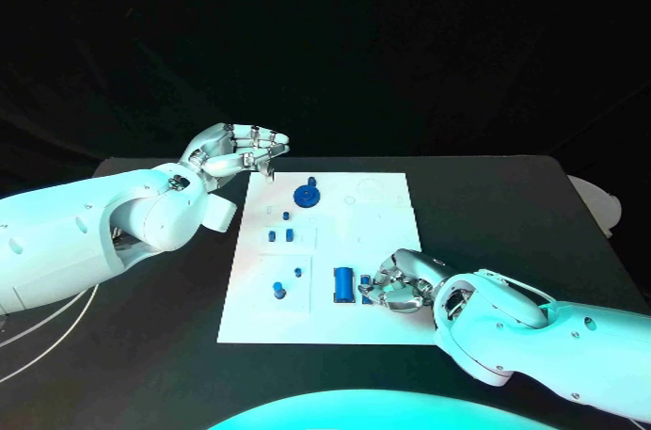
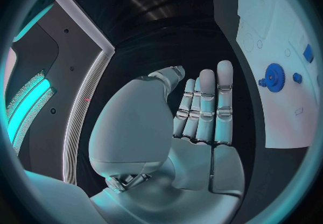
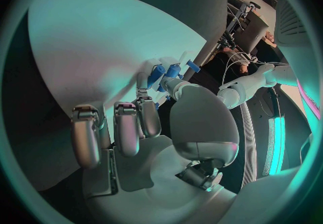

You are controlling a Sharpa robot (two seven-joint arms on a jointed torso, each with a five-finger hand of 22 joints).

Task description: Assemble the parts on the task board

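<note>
Two hands work your board. Nearest you, the right hand hovers over the board's near right part, fingers curled down beside a tall blue part; you cannot tell whether they grip anything. Small blue parts sit left of it, and a blue gear stands farther up. Beyond the far left corner, over the worktop, the left hand hovers, fingers partly bent, holding nothing.

Two glossy white, rounded arms end in the silver segmented-fingered left hand and right hand.
</note>
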